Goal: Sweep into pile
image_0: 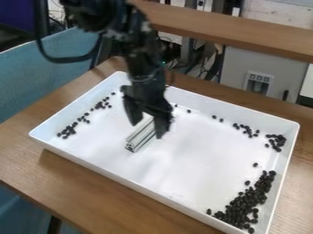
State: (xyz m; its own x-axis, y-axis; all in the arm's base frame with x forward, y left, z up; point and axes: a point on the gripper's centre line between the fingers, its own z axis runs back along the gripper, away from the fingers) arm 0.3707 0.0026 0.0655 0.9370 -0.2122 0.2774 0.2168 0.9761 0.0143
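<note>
Table: wood-grained (110, 201), its left edge running beside blue upholstery (36, 73).
Tray: white, rectangular, shallow, with raised walls (122, 177), set at a slant on the table; wood borders its left, near and far sides.
Tool: black gripper (147, 127), over the tray left of its middle, pinching a grooved metal bar (140, 136) between its fingers.
Bar: slanting toward the near left, apart from the beans.
Beans: small and black, inside the tray; the largest pile (247, 205) is against the right wall, reaching the near corner. A small cluster (276, 140) sits at the far right, others are strewn along the far side, and a loose string (83, 119) lines the left wall.
Open room: white tray floor between the bar and the large pile.
Room: beyond the table, a wooden ledge (232, 29), a pale cabinet (245, 66) and dark cables.
</note>
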